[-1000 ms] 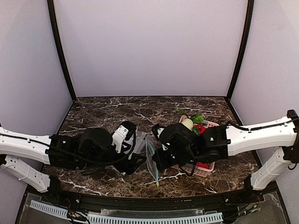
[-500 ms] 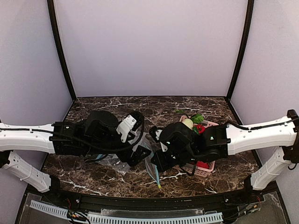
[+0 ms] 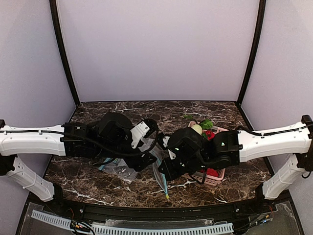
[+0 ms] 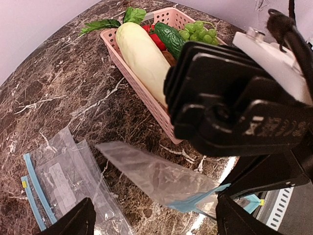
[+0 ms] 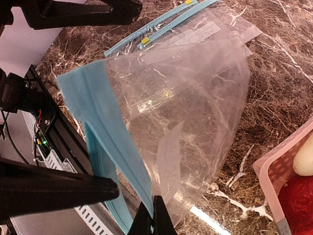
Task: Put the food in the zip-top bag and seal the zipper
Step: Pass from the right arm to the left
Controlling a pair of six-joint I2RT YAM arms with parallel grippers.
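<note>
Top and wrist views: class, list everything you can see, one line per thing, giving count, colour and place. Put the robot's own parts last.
zip-top bag: 1, clear, held up over the table's near middle
zipper: 1, light blue, along that bag's mouth edge
spare bags: at least 2, clear with blue strips, flat on the table
basket: 1, pink, right side of table
white radish: 1, white, in basket
cucumber: 1, dark green, in basket
red fruit: count unclear, red, in basket, mostly hidden
grapes: 1 bunch, green, in basket
leafy greens: green, basket's far end
table: 1, dark marble
left tool: 1, black, open, empty
right tool: 1, black, shut on the bag's edge
</note>
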